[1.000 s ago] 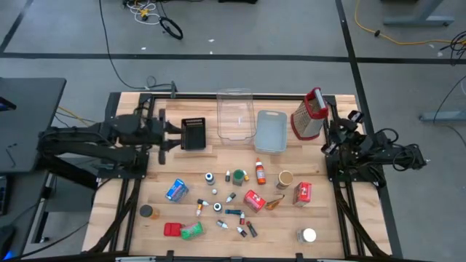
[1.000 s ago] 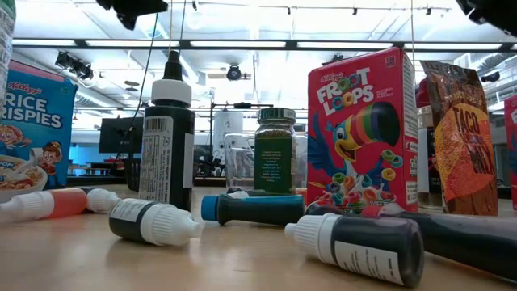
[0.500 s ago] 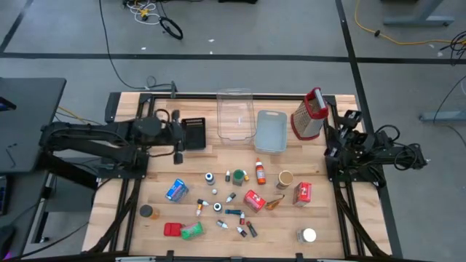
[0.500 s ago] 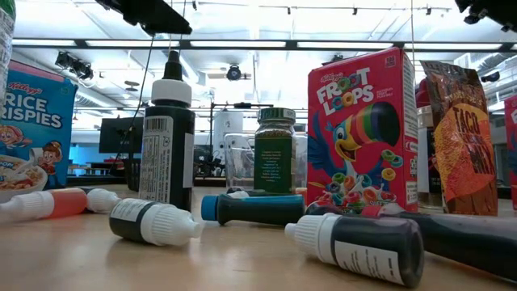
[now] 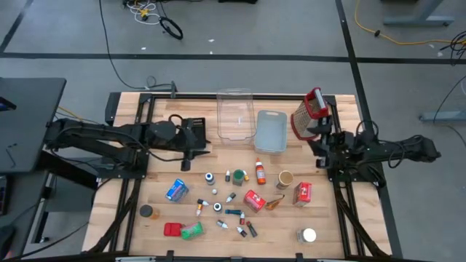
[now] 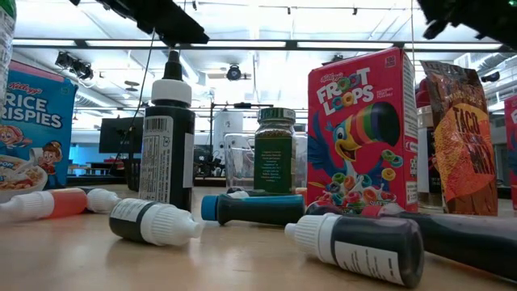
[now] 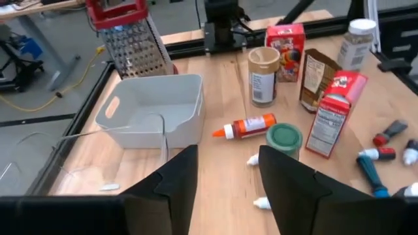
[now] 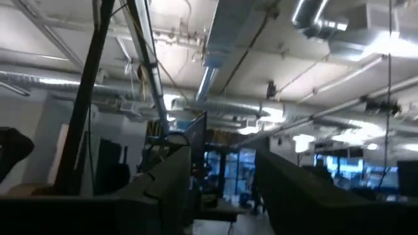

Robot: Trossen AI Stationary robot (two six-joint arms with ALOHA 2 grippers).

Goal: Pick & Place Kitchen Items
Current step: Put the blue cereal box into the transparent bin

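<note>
Reaching over the table, both grippers empty, kitchen items not yet touched.

Left gripper (image 5: 191, 154) hangs near the table's back-left part beside the black tray (image 5: 194, 131), fingers parted with nothing between them; right gripper (image 5: 321, 145) sits at the right edge by the metal grater (image 5: 309, 116), fingers apart, empty. Items lie scattered mid-table toward the front edge: red cardboard box (image 7: 333, 111), light and stiff, best pinched across its narrow faces; orange-capped squeeze bottle (image 7: 251, 125), smooth plastic, likely to roll, so grip mid-body; green-lidded jar (image 7: 283, 138), hard and round, probably slippery.
</note>
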